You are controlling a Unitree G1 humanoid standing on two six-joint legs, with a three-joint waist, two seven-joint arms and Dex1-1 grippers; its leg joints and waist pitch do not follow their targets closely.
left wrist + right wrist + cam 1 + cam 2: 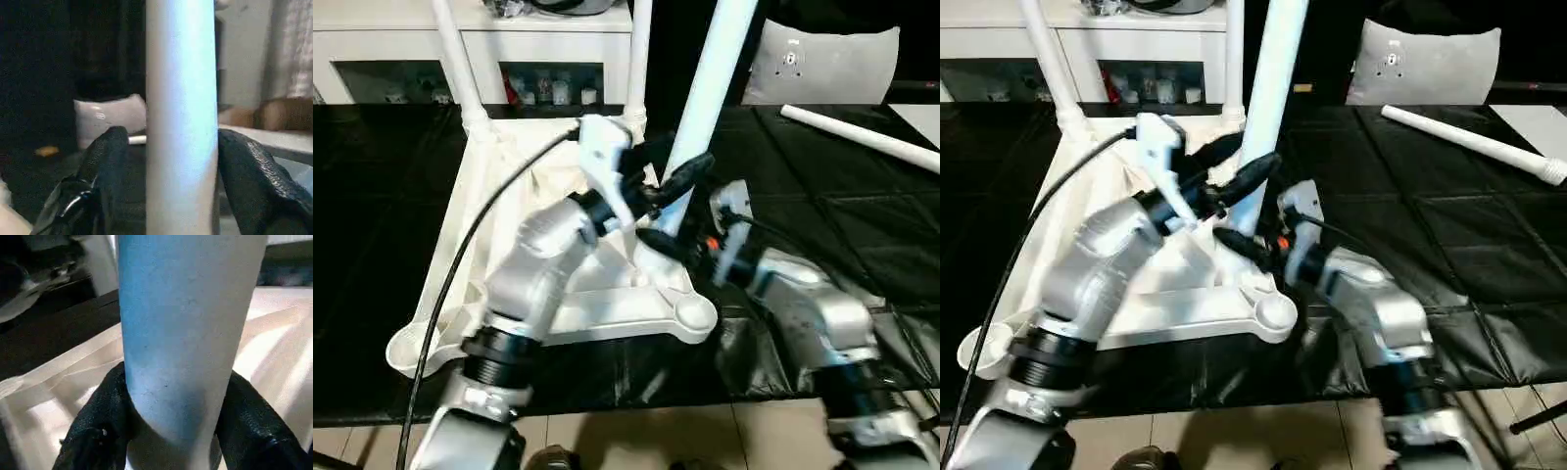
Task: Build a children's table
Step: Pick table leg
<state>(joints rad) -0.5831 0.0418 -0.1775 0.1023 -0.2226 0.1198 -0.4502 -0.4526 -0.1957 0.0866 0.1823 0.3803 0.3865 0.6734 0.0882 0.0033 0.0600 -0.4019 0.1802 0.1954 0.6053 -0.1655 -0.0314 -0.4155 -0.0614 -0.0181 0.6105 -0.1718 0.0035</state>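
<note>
Standing upside down on the black-covered work table (822, 225), the small white table top (607, 304) shows me its ribbed underside, with two legs (460, 69) already upright in the far corner sockets. A third leg (710, 88) rises, leaning slightly, from the near corner on my right side, and both my tools are at its lower part. My left tool (677, 181) reaches across from the left and sits higher on the leg; in the left wrist view its two black fingers (105, 161) stand on either side of the leg, one with a gap to it and the other close beside it, so I cannot tell whether it grips. My right tool (656, 238) comes in lower, just above the socket, and in the right wrist view its fingers (105, 416) press against both sides of the leg, closed on it. A fourth leg (1474, 142) lies loose on the black table covering, well apart to the right. Behind stand a white cabinet (548, 39) with glass doors and a grey cushion (822, 59).
</note>
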